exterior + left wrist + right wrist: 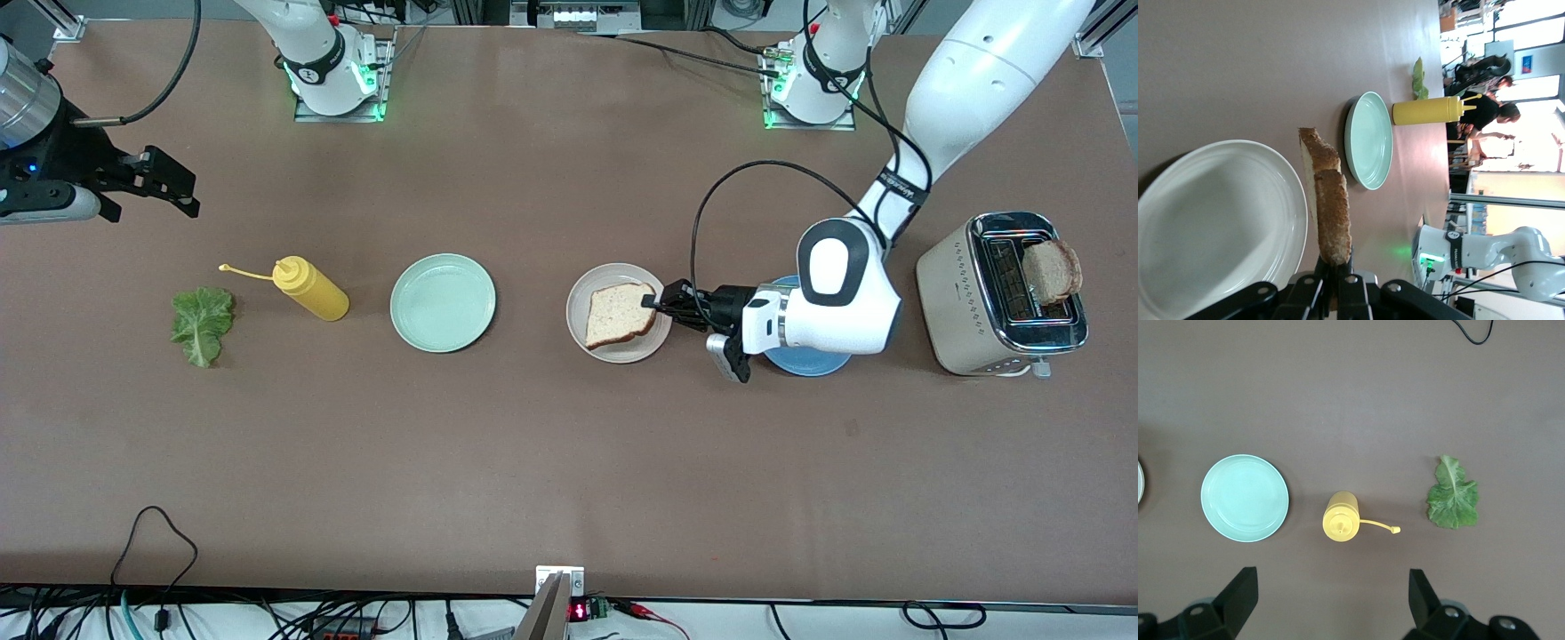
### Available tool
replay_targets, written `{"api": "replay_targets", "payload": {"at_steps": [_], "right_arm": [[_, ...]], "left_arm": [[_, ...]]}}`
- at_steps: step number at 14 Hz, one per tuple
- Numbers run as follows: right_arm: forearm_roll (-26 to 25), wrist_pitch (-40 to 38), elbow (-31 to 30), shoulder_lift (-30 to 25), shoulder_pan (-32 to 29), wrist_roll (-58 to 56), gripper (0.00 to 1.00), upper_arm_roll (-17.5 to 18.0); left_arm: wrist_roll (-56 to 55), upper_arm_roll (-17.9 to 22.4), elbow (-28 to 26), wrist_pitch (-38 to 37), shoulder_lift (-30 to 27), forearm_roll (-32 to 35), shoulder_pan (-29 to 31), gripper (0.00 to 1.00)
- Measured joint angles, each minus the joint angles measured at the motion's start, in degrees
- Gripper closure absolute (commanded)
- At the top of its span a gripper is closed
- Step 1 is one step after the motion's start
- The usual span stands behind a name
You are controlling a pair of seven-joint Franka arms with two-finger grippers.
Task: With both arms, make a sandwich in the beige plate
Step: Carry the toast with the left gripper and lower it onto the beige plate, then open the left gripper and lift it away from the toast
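My left gripper (pixel 653 300) is shut on the edge of a light-brown bread slice (pixel 620 314), holding it flat over the beige plate (pixel 640 348). In the left wrist view the slice (pixel 1328 200) shows edge-on beside the plate (pixel 1211 220), pinched in the gripper (pixel 1338 267). Whether the slice touches the plate I cannot tell. Another slice (pixel 1051 270) sticks out of the toaster (pixel 960 302). The green lettuce leaf (pixel 203 324) lies at the right arm's end of the table. My right gripper (pixel 182 191) hangs open and empty above that end, looking down on the lettuce (pixel 1452 495).
A mint-green plate (pixel 442 302) and a yellow squeeze bottle (pixel 311 289) stand between the beige plate and the lettuce. A blue plate (pixel 805 364) lies mostly hidden under my left wrist. The toaster stands at the left arm's end.
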Motion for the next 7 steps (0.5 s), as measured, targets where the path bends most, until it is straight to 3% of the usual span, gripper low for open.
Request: {"api": "replay_targets", "payload": {"at_steps": [3, 7], "right_arm": [[0.00, 0.00, 0.00, 0.00, 0.00, 0.00, 0.00, 0.00], [0.00, 0.00, 0.00, 0.00, 0.00, 0.00, 0.00, 0.00]], "left_arm": [[10.07, 0.14, -5.53, 1.58, 0.17, -9.32, 0.09, 1.00], [16.50, 0.50, -7.24, 2.61, 2.05, -10.14, 0.42, 1.00]]}}
